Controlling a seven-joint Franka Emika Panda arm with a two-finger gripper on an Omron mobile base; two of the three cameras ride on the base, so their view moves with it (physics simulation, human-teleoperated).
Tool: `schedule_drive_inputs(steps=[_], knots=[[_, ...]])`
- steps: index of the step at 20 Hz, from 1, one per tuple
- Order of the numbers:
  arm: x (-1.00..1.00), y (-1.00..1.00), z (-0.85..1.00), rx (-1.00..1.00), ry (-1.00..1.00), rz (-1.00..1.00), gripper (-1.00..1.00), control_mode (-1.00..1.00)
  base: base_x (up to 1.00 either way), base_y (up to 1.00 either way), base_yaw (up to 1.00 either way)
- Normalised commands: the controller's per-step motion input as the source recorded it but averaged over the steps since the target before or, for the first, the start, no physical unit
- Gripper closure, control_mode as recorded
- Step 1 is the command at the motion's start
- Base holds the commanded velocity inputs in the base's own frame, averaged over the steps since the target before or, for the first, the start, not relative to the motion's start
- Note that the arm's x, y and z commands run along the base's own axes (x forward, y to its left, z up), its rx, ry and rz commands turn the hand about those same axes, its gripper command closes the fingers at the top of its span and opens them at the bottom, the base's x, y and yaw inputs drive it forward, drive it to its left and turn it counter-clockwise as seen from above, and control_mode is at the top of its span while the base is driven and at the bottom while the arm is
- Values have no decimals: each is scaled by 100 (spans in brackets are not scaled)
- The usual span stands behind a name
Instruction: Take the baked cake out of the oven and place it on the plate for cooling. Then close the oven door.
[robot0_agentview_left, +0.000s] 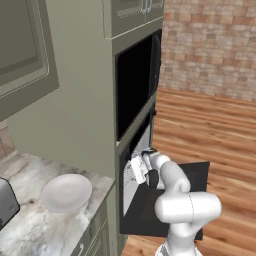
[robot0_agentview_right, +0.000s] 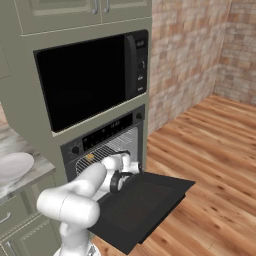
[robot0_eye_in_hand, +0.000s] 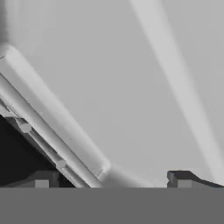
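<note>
oven door (robot0_agentview_right: 142, 205) dropped flat, long axis sideways, gripper (robot0_eye_in_hand: 113, 179) jaws spread inside oven (robot0_agentview_right: 107, 145)

One white plate (robot0_agentview_left: 66, 192) is sitting on the marbled worktop (robot0_agentview_left: 30, 225), and one silver toaster (robot0_agentview_left: 6, 202) is standing beside it. One oven (robot0_agentview_right: 107, 145) is showing in the tall unit, with one oven door (robot0_agentview_right: 142, 205) hanging open. One small orange cake (robot0_agentview_right: 90, 157) is resting inside. One microwave (robot0_agentview_right: 92, 75) is sitting above. Two upper cabinet doors (robot0_agentview_right: 60, 10) are showing at the top.
</note>
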Motion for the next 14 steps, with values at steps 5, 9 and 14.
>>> schedule_drive_inputs(steps=[5,9,14], knots=[[-14,-9,-100,-79,-1,0,-100,-100,0,0,0],[-33,-70,-100,-71,0,0,-100,-100,0,0,0],[-63,-100,-100,-57,0,0,-100,-100,0,0,0]])
